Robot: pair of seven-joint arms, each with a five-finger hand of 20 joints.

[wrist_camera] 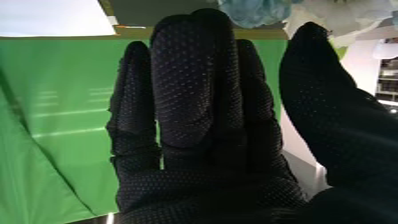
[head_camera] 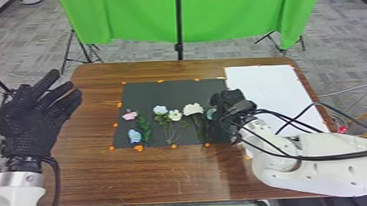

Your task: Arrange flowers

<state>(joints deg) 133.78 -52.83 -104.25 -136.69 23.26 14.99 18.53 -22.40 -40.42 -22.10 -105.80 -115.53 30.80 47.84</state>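
Note:
In the head view my right hand (head_camera: 231, 105) is over the right edge of the dark mat (head_camera: 157, 89), close beside a blue-grey flower (head_camera: 211, 113). The right wrist view shows my right hand (wrist_camera: 200, 150) with partly curled fingers and the thumb apart; blue petals (wrist_camera: 255, 11) and white petals (wrist_camera: 333, 20) are near the fingertips. On the mat lie a pink flower (head_camera: 130, 115), a light blue flower (head_camera: 134, 136), white flowers (head_camera: 161, 110) and a larger white flower (head_camera: 193, 109), with green stems. My left hand (head_camera: 29, 122) is open at the table's left edge.
A white sheet (head_camera: 261, 80) lies on the brown table (head_camera: 99, 180) to the right of the mat. Orange markers (head_camera: 139, 148) line the mat's edges. A green cloth (head_camera: 141, 23) hangs on a stand behind the table.

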